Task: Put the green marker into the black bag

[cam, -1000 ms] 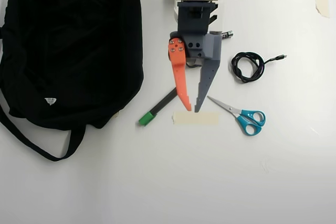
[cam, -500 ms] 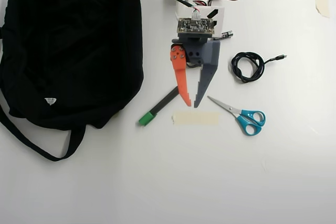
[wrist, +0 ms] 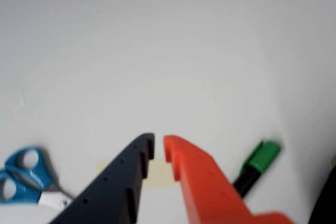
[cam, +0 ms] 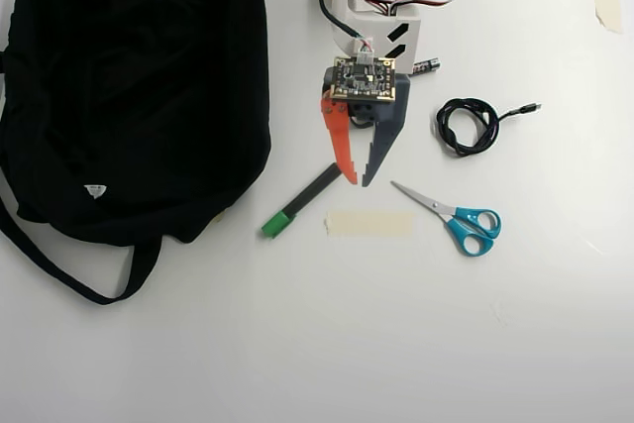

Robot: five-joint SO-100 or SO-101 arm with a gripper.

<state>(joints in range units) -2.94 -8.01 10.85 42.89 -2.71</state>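
The green marker (cam: 300, 203) is lying flat and aslant on the white counter (cam: 396, 344), between the black bag (cam: 129, 86) and a strip of beige tape (cam: 369, 223), its green cap pointing toward the lower left of the overhead view and its black barrel running up toward the gripper (cam: 357, 183). In the wrist view the marker (wrist: 257, 166) is being seen just beside the orange jaw, outside the gap, not within it. The jaws are being held nearly closed, only a narrow slit being left between the tips, and nothing is being gripped.

The marker is being judged light, stiff and slim, with a smooth round barrel likely to roll or slip under a glancing pinch. The best hold is being judged to be across the middle of the black barrel, square to its length, so that it is not tipping when lifted; for that the jaws would have to be opened wider and shifted toward the bag side. The bag itself is being taken as soft and slack, its fabric likely to sag; where its opening lies cannot be told from above.

As for writing, a small white logo (cam: 94, 190) is being shown on the bag, too small to be read. No lettering is being made out on the marker, nor on the blue-handled scissors (cam: 456, 217) or the coiled black cable (cam: 468, 126) lying to the right.
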